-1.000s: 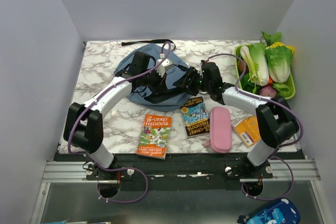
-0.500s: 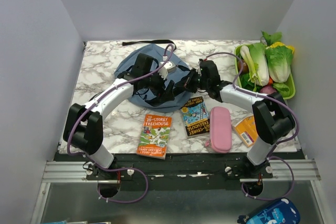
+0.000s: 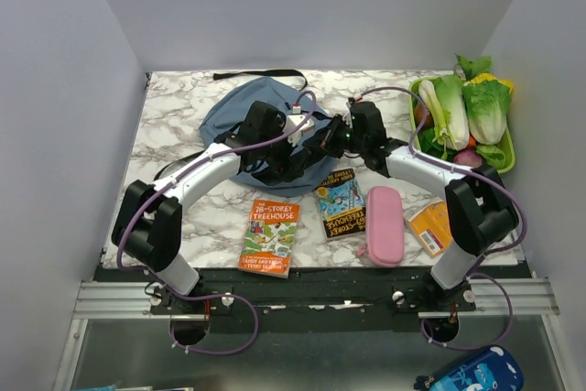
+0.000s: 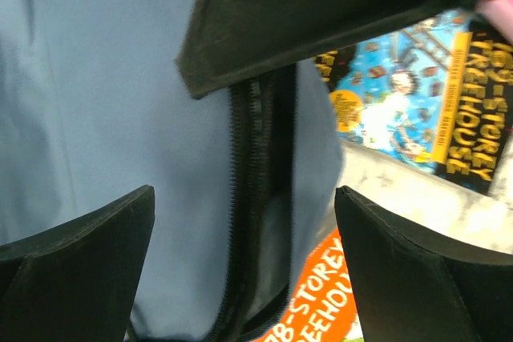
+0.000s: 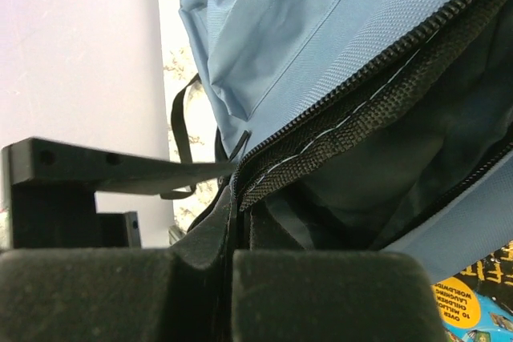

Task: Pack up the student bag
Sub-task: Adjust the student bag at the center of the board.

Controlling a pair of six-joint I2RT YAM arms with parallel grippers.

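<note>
The student bag, soft dusty-blue fabric, lies at the back middle of the marble table. In the left wrist view, the bag and its open black zipper fill the left and middle, with books at the right. My left gripper hangs open over the zipper at the bag's near edge, with nothing between its fingers. From above, the left gripper is over the bag's front right part. My right gripper is shut on the zipper edge of the bag. The right gripper holds the bag's right rim up.
An orange book, a dark book, a pink pencil case and a small orange book lie along the near edge. A green tray of vegetables stands at the back right. A black strap lies behind the bag.
My left gripper has opened over the bag's front edge. My right gripper has shut on the zipper edge and shifted slightly back.
</note>
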